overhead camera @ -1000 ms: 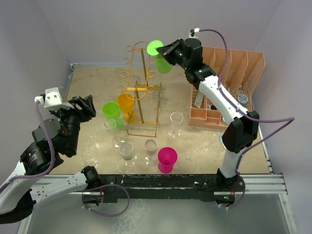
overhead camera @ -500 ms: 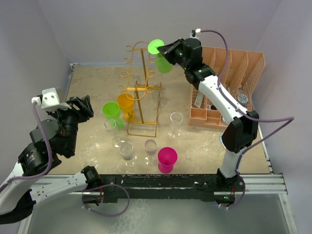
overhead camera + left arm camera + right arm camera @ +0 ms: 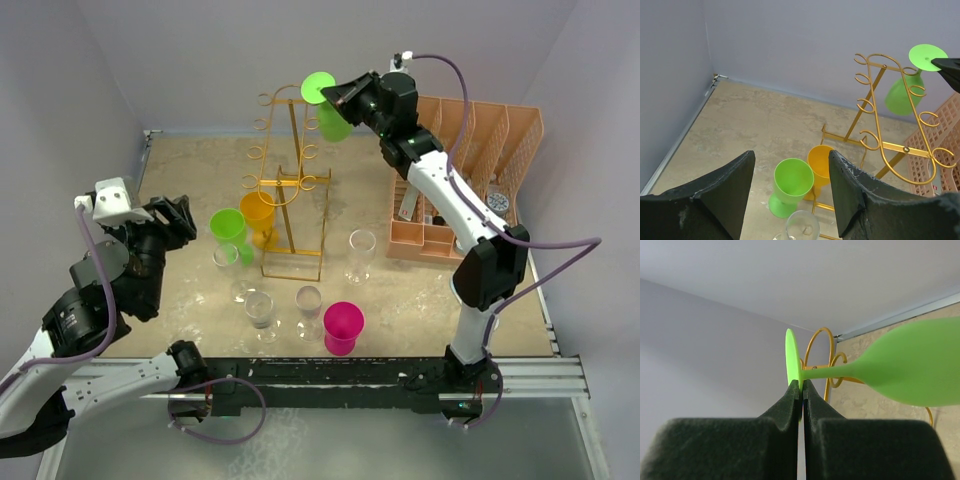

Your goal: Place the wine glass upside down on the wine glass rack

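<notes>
A lab test cell; plain walls (image 3: 200, 60) box in a stone-patterned tabletop (image 3: 190, 180).

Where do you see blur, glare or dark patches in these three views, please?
Top external: even, soft light, sharp, though the clear glasses fade into the mottled table. Left wrist: wine glass rack and wine glass crisp; left gripper dark in the foreground. Right wrist: right gripper a dark mass along the bottom, the glass bright, no glare.

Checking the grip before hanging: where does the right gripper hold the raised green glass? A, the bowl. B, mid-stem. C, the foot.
C: the right gripper is shut on the rim of the raised glass at its flat foot; stem and bowl stick out free.
</notes>
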